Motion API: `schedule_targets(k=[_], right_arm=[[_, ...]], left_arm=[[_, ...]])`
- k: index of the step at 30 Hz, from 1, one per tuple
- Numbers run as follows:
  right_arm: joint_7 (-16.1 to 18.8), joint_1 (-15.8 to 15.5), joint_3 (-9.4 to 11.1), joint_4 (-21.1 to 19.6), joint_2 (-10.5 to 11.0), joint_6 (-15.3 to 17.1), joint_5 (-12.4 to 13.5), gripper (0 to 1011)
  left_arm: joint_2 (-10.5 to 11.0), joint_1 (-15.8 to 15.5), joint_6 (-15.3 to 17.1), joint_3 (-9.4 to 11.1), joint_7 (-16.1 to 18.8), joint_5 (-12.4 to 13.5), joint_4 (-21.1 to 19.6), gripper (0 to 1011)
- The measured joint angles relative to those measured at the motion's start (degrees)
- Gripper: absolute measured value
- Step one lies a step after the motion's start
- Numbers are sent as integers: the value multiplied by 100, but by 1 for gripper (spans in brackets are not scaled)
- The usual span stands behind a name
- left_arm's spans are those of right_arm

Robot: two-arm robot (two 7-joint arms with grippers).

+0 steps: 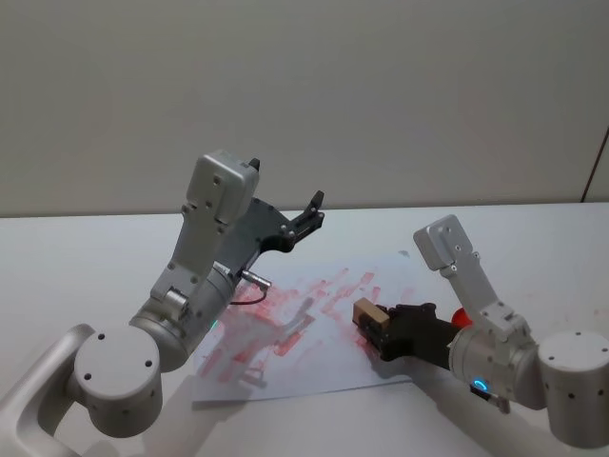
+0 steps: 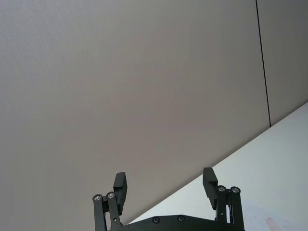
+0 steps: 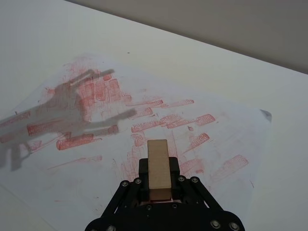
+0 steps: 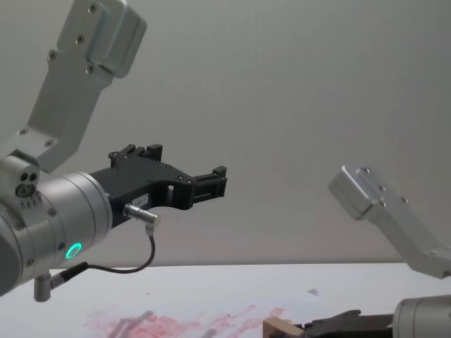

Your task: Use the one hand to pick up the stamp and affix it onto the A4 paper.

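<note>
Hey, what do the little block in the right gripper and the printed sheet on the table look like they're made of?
The stamp looks like pale, unfinished wood, judging by its matte tan faces and squared edges. It could be a wood-like composite. The A4 paper looks like thin, matte white paper. It lies flat and carries smudgy red prints, probably ink.

Right end effector (image 3: 159, 170): black fingers (image 3: 143, 168) closed against both sides of the stamp (image 3: 158, 161), a pale wooden block that projects beyond the fingertips. The stamp is positioned over the A4 paper (image 3: 86, 180); contact with the sheet cannot be determined. The paper lies flat on the white table (image 3: 216, 62) and carries many smudged red rectangular prints in rough rows. A dark arm-shaped shadow (image 3: 72, 103) falls across part of the printed area. One paper corner bears a small dark mark (image 3: 264, 114).
</note>
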Motion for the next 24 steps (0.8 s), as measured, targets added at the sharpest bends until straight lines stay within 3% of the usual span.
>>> schedule_targets(k=[13,24], right_arm=[[-233,-22,33,-182,28,-492,44,217],[-737,-224,200,-795,220,-933,235,217]], left_arm=[[0,0,0,0,0,0,0,1001],[0,0,0,0,0,0,0,1001]])
